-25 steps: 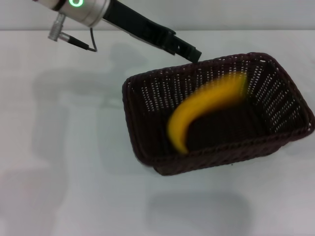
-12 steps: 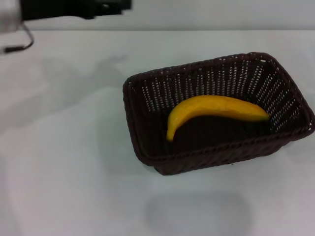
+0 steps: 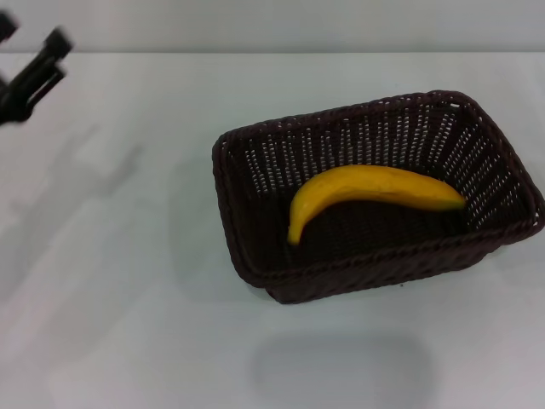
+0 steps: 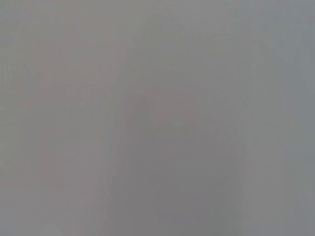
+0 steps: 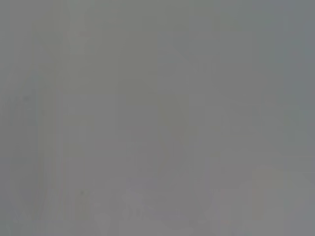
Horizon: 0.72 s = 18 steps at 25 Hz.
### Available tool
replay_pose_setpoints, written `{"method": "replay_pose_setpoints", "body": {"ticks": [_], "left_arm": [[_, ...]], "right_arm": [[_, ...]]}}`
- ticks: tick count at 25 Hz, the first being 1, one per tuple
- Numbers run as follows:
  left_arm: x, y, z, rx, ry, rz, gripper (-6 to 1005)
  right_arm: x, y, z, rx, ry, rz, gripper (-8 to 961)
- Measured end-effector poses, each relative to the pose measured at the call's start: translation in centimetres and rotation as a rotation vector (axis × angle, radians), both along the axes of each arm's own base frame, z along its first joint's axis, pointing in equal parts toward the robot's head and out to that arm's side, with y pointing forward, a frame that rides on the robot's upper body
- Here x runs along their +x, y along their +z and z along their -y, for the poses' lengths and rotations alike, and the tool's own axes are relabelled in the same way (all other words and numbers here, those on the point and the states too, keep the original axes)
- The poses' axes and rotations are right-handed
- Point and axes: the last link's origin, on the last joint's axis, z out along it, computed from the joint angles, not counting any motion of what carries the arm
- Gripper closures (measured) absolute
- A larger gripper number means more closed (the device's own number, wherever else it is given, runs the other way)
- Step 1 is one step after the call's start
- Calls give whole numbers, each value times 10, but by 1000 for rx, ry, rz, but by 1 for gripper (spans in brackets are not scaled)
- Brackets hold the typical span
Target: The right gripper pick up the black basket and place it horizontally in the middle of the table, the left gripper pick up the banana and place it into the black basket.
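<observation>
Since the banana [image 3: 375, 189] is lying flat on the floor of the black basket [image 3: 255, 256], both parts of the job look done to me. The basket sits longways on the table [image 3: 128, 324], a bit toward the right edge rather than dead centre, with its right end turned slightly toward the far edge. The banana runs along the basket's length, one tip near the left wall and the other near the right wall, not poking over the rim.

The left gripper [image 3: 38, 72] is up by the far left corner, well apart from the basket, fingers apart and holding nothing. The right gripper isn't in the head view at all, and both wrist views show only plain grey, so no help there.

My guess is the only thing left is parking the left arm clear of the table, nothing needs grabbing. If anything, someone picky might want the basket nudged closer to the middle
</observation>
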Motion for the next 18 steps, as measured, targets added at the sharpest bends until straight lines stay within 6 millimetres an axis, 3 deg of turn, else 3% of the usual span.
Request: {"method": "replay_pose_setpoints", "body": {"ticks": [4, 8, 18], "left_arm": [[-30, -20, 30, 193, 126, 21, 136], [-46, -29, 51, 278, 232, 19, 136], [-63, -16, 72, 403, 337, 64, 136]], "right_arm": [[-2, -7, 3, 50, 11, -11, 471], [-2, -12, 2, 94, -3, -11, 471], [5, -30, -7, 70, -89, 37, 471]]}}
